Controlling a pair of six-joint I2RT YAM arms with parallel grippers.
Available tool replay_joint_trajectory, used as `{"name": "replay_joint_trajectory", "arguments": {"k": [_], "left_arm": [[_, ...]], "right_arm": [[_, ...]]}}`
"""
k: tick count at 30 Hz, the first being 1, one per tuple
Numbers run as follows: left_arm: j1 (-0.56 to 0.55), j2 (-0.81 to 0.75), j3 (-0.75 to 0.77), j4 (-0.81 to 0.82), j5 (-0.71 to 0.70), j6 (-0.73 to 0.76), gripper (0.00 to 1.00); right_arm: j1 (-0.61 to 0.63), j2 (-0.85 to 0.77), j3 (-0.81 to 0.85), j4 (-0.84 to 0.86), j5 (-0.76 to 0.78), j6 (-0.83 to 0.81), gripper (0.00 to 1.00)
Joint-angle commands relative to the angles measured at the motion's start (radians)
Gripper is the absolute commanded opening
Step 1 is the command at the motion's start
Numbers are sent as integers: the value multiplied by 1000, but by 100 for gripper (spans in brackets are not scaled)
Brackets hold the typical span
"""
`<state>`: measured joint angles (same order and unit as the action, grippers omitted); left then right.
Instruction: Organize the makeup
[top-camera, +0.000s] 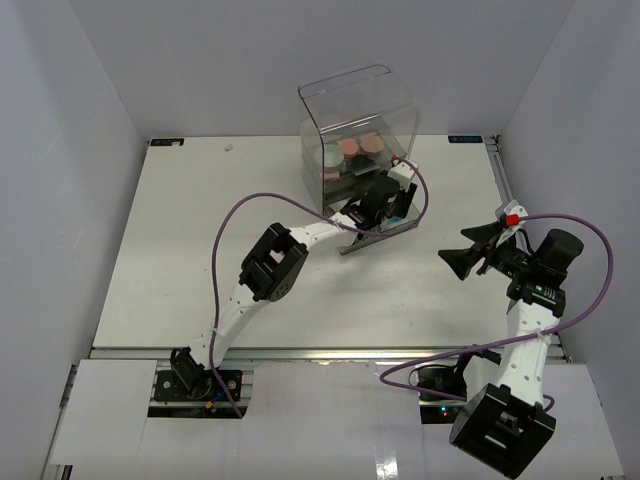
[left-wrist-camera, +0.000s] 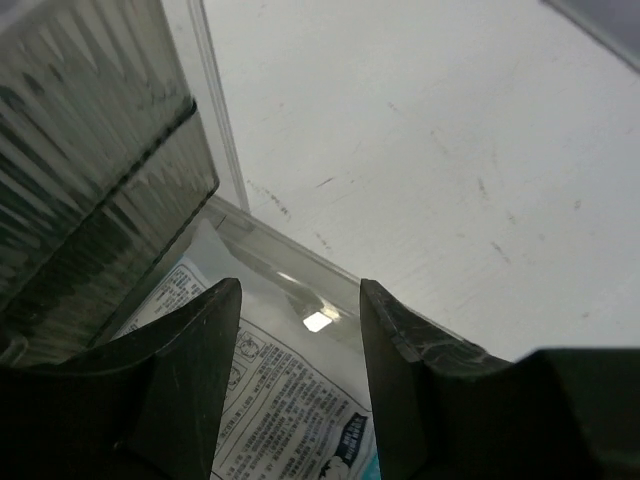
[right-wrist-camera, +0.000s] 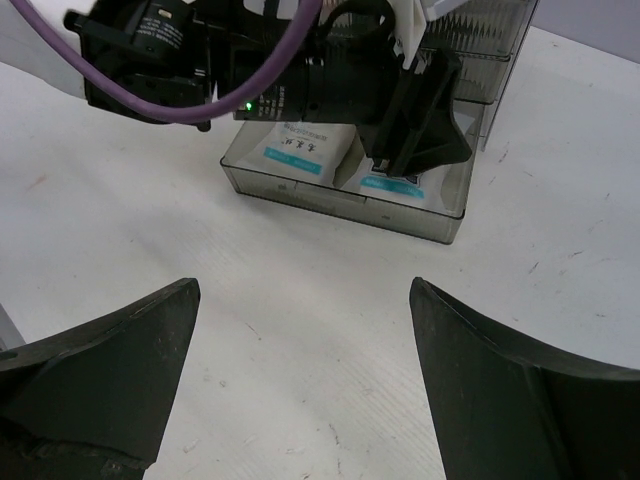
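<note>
We see the left gripper with jaws partly apart, empty, over a sachet in the open drawer; the right gripper has jaws wide, empty, above the worktop.

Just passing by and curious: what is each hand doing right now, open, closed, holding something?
Left hand: open, holding nothing, above a white packet in the drawer.
Right hand: open, empty.

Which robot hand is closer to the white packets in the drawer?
Left. The left gripper hangs just above the white sachets in the drawer; the right gripper sits apart, over the table.
</note>
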<state>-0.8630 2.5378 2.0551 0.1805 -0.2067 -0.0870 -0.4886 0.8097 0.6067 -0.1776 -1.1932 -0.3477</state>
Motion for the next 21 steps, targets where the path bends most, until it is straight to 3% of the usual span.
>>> {"name": "replay_joint_trajectory", "arguments": {"k": [1,11,15,21], "left_arm": [[-35,-247,-42,12,80,-12,61],[-28,-560,-495,-100,377,-2,41],[-23,-559,-531,-263,430,69,31],[-22,-513,-529,-368,400,188,33]], "right_arm": [[-7,-2,-1,27,-31,3,92],[-8,-4,-4,29,-43,3,92],[-8,-4,-5,29,-41,2,92],[-10,-1,-7,30,-36,1,92]]}}
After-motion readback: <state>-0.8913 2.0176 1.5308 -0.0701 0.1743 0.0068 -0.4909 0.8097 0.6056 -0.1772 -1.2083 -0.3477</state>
